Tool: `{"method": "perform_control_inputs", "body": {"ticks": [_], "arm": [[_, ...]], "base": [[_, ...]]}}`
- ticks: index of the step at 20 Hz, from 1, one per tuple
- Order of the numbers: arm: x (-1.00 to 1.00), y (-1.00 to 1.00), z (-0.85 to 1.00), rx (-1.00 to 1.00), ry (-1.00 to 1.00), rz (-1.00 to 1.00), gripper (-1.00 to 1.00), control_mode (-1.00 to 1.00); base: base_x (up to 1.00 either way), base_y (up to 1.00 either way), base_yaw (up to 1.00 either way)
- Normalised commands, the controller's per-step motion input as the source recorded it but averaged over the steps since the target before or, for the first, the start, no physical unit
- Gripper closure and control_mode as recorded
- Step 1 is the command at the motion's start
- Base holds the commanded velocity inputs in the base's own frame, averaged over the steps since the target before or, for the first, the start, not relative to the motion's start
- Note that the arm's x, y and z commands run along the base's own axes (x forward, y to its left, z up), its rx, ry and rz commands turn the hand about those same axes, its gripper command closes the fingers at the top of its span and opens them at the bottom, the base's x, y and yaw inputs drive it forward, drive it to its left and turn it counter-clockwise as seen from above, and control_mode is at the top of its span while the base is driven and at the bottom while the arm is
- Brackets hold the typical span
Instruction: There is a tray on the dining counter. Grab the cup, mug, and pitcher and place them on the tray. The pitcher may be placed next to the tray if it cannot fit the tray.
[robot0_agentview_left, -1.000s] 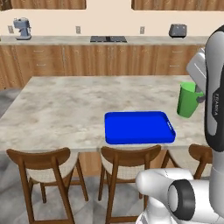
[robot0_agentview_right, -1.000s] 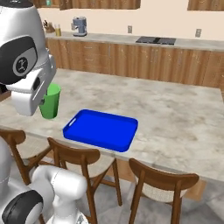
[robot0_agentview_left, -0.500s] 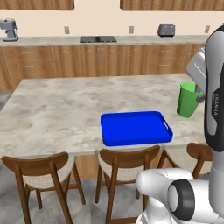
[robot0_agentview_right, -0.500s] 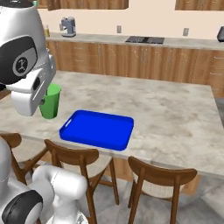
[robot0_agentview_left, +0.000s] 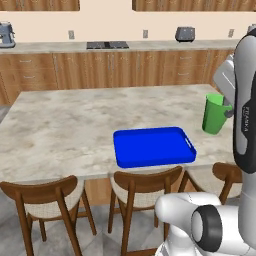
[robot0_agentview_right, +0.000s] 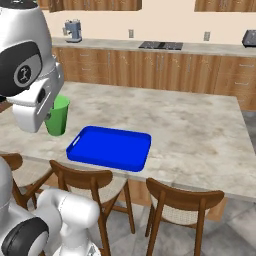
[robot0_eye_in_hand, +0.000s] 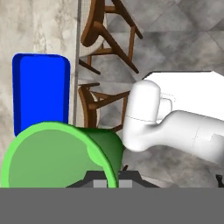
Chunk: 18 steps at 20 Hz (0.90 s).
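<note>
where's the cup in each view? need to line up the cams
Left base view: the cup is at the right edge, half behind the arm, right of the tray.
Right base view: the cup is at left, beside the white hand, left of the tray.
Hand view: the cup is at bottom left, rim toward the camera, tray above it.
Shared landmark: the tray.

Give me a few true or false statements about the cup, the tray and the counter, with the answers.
1. The green cup is in the gripper, off the tray. True.
2. The blue tray holds a mug. False: nothing lies on it.
3. The tray sits near the counter edge with the chairs. True.
4. The cup lies on its side on the dining counter. False: it is upright at the gripper.
5. The tray is red. False: bright blue.
</note>
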Motion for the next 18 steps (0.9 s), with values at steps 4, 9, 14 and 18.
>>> {"method": "perform_control_inputs", "body": {"ticks": [4, 9, 14, 18], "arm": [[0.00, 0.00, -0.01, 0.00, 0.00, 0.00, 1.00, -1.00], [0.47, 0.05, -0.30, 0.00, 0.05, 0.03, 1.00, -1.00], [0.73, 0.16, -0.50, 0.00, 0.07, 0.01, 1.00, -1.00], [0.53, 0.21, -0.43, 0.00, 0.00, 0.04, 1.00, -1.00]], "base": [[0.00, 0.00, 0.00], [0.00, 0.00, 0.00], [0.00, 0.00, 0.00], [0.00, 0.00, 0.00]]}}
